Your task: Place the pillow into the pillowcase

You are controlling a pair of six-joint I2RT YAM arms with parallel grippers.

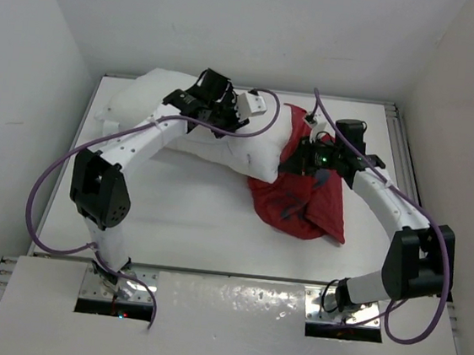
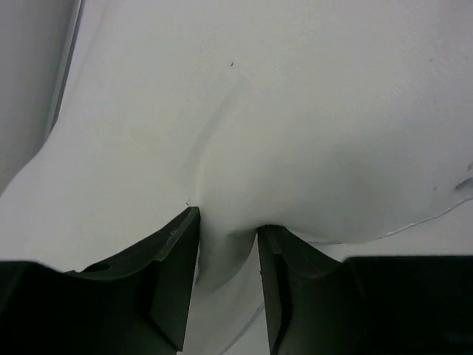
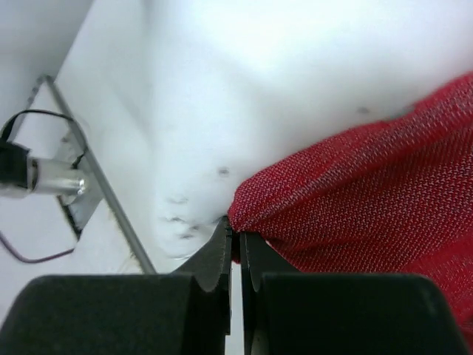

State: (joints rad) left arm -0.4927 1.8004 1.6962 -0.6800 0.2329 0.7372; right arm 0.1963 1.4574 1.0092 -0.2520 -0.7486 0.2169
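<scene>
The white pillow (image 1: 185, 108) lies across the back of the table, its right end resting in the mouth of the red pillowcase (image 1: 306, 206). My left gripper (image 1: 225, 108) is above the pillow's right part, partly open around a bunched fold of the pillow (image 2: 295, 148) that sits between its fingers (image 2: 174, 259). My right gripper (image 1: 311, 156) is at the pillowcase's upper edge, shut on a pinch of the red fabric (image 3: 355, 200), with the white pillow (image 3: 281, 81) just beyond it.
The white table (image 1: 181, 222) has raised metal rails, one along its right side (image 1: 402, 152). White walls enclose the back and sides. Purple cables loop off both arms. A metal rail and a cable connector (image 3: 44, 177) show at the left of the right wrist view.
</scene>
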